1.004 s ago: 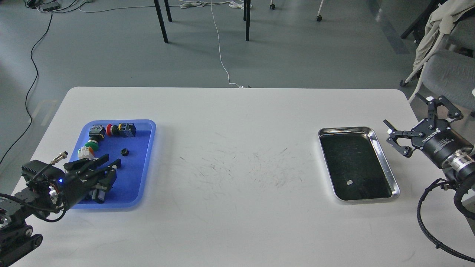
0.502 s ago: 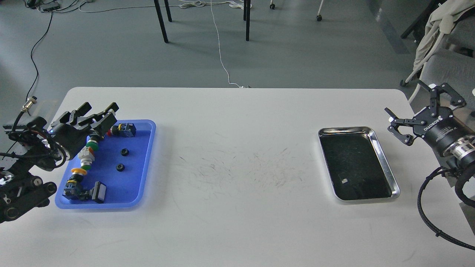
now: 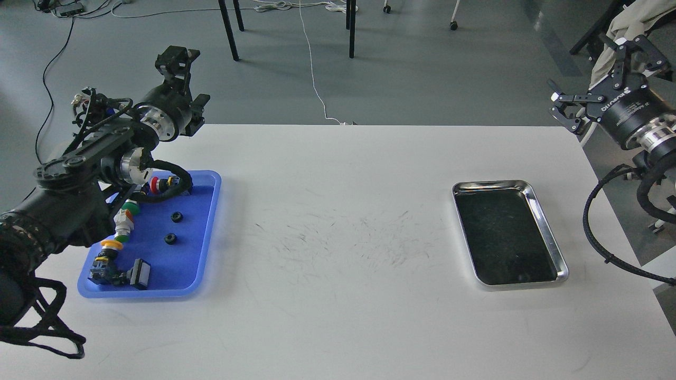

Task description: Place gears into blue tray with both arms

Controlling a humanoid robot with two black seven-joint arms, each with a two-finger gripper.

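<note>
Two tiny black toothed gears [image 3: 176, 216] [image 3: 170, 238] lie inside flat bright-blue plastic tray [image 3: 208, 227] on white bench [image 3: 338, 316]. Placing step looks finished. Left gripper [image 3: 177, 55] raised, fingers' state unclear; right gripper [image 3: 591, 79] raised, fingers spread, empty. Next: arms clear away.

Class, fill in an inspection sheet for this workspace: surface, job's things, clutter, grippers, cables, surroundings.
Surface: white table, dark scuff marks at its middle.
Job's things: two gears lie apart inside the blue tray.
Clutter: push-button switches along the blue tray's left side; steel tray at right, dark bottom.
Grippers: left gripper raised beyond the table's far edge, state unclear; right gripper open, nothing held.
Cables: black cable looping off the right arm; white cord on the floor.
Surroundings: grey floor, table legs, chair at far right.
</note>
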